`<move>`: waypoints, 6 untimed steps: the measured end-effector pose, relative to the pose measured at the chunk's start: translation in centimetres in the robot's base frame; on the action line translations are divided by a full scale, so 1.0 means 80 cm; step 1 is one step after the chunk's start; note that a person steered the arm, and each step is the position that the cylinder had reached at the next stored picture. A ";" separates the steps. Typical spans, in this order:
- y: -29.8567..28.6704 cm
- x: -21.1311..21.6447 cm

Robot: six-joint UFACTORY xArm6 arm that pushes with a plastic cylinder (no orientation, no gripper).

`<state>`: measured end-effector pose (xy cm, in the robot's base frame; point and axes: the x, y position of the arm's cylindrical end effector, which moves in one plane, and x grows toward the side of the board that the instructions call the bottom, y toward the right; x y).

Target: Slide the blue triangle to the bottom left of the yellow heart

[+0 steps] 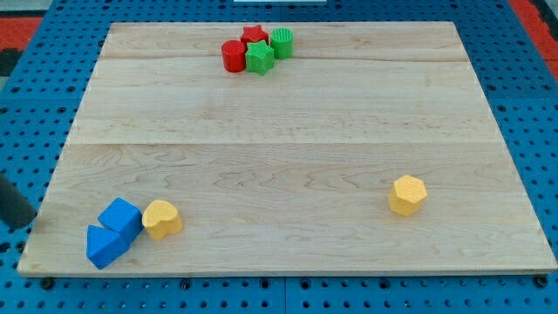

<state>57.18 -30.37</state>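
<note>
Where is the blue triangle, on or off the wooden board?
On. The blue triangle block sits inside the wooden board's bottom-left corner, touching the blue cube, lower left of the yellow heart block.

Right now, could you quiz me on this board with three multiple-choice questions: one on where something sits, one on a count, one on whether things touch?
1. Where is the blue triangle?
A view's top right
B bottom left corner
C centre

2. How many yellow blocks?
A one
B two
C four

3. The blue cube and yellow heart are:
A touching
B far apart
C stacked

Answers: 1 B, it lies near the wooden board's bottom-left corner. 2 B, heart plus yellow hexagon. 3 A, their sides meet.
</note>
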 end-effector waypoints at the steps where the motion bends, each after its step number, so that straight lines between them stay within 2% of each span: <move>1: 0.045 0.057; 2: 0.093 0.058; 3: 0.178 0.055; 5: 0.138 0.051; 6: 0.200 0.057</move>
